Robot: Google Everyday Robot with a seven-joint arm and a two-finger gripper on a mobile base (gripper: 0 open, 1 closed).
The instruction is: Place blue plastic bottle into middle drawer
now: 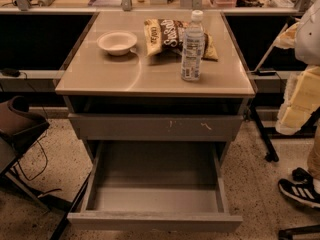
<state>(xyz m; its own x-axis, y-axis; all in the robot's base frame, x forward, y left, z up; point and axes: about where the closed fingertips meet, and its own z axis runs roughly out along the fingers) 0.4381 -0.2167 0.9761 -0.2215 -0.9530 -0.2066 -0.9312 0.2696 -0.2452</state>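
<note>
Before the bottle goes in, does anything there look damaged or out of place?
Only pale scuffs on the upper drawer front. Blue plastic bottle stands upright on the tabletop, middle drawer is open; the gripper is partly in view.

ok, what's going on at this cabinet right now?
Nothing is being handled yet. The blue plastic bottle stands upright and capped on the cabinet top, in front of a snack bag and to the right of a white bowl. The middle drawer is pulled out, its floor bare, below the scuffed drawer front. The gripper is partly in view. A person's shoe shows at the right edge.
</note>
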